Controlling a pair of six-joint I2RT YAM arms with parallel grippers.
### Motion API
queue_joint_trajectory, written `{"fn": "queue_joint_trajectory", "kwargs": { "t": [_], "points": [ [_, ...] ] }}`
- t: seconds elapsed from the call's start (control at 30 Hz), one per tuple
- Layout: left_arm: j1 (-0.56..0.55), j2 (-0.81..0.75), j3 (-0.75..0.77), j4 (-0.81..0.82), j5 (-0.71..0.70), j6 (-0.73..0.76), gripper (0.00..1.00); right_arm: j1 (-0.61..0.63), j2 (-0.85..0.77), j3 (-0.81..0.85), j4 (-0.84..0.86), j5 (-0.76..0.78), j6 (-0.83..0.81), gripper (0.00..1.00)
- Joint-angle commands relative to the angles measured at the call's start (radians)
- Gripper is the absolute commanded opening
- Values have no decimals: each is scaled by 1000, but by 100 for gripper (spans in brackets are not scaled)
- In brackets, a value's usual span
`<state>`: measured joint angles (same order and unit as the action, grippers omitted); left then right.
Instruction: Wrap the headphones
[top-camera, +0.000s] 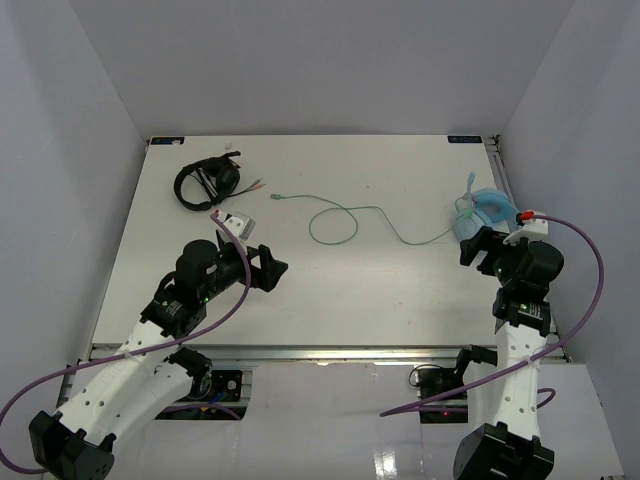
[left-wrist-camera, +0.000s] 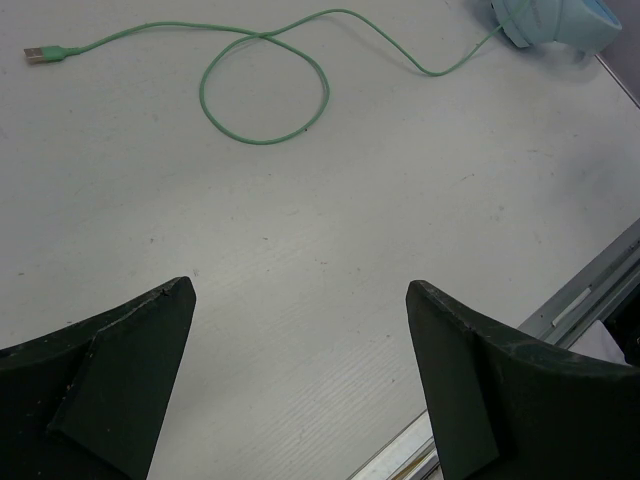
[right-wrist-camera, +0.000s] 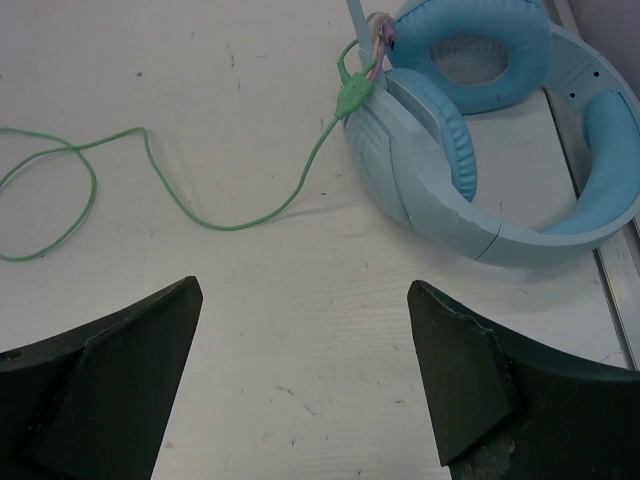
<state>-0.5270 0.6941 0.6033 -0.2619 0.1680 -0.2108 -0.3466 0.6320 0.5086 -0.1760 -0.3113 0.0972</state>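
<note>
The light blue headphones (top-camera: 480, 212) lie at the table's right edge, also in the right wrist view (right-wrist-camera: 470, 150) and at the top right of the left wrist view (left-wrist-camera: 555, 22). Their pale green cable (top-camera: 345, 215) runs left across the table with one loop (left-wrist-camera: 262, 95) and ends in a USB plug (left-wrist-camera: 42, 53); it joins the near ear cup (right-wrist-camera: 352, 98). My right gripper (top-camera: 478, 250) is open and empty, just in front of the headphones. My left gripper (top-camera: 270, 268) is open and empty, over bare table short of the cable loop.
Black headphones (top-camera: 205, 183) lie at the back left. The table's right edge and metal rail (right-wrist-camera: 610, 270) run close past the blue headphones. The front rail (left-wrist-camera: 580, 300) shows near my left gripper.
</note>
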Motion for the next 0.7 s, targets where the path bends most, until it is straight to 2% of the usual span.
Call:
{"fn": "queue_joint_trajectory", "kwargs": {
  "t": [0.0, 0.3, 0.47, 0.57, 0.67],
  "points": [
    [-4, -12, 34, 1, -4, -4, 98, -7, 3, 11, 34, 2, 7, 90],
    [-4, -16, 34, 2, -2, -4, 98, -16, -25, -13, 35, -108, -60, 90],
    [-4, -17, 35, 1, -1, -4, 98, -21, -17, -33, 10, -251, -232, 90],
    [-4, -17, 35, 1, -1, -6, 98, -22, 57, 14, -28, -281, -253, 90],
    [-4, -28, 35, 1, -2, -6, 98, -22, 238, 159, -95, -164, -180, 93]
  ]
}}
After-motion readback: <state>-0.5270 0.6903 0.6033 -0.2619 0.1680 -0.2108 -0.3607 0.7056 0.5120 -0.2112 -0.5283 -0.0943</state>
